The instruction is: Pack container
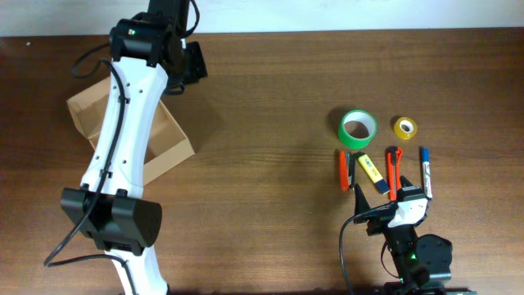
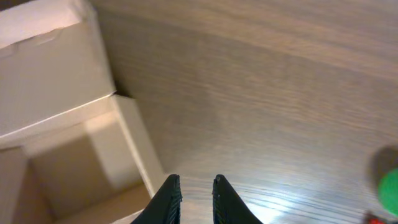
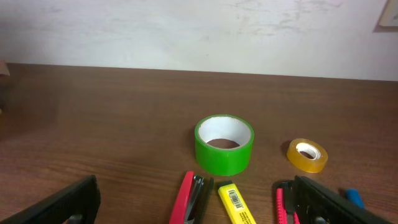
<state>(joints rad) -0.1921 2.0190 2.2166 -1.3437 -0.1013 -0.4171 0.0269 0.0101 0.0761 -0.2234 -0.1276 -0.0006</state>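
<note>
Near container (image 2: 50, 81), left claw (image 2: 196, 182), slightly parted

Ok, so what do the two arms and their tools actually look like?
The left arm has long white shells, black joint housings and black cables along it. The left tool has two slim black fingers. The right arm is mostly black with a white wrist piece and a small green light; the right tool has broad black fingers.

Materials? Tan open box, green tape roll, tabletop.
Tan rectangular box: plain cardboard, matte; pale raw-cut edges, folded flaps.
Green tape roll: likely glossy plastic film on a white core, possibly card.
Brown tabletop: wood grain, satin sheen; solid wood or laminate, can't tell.
</note>
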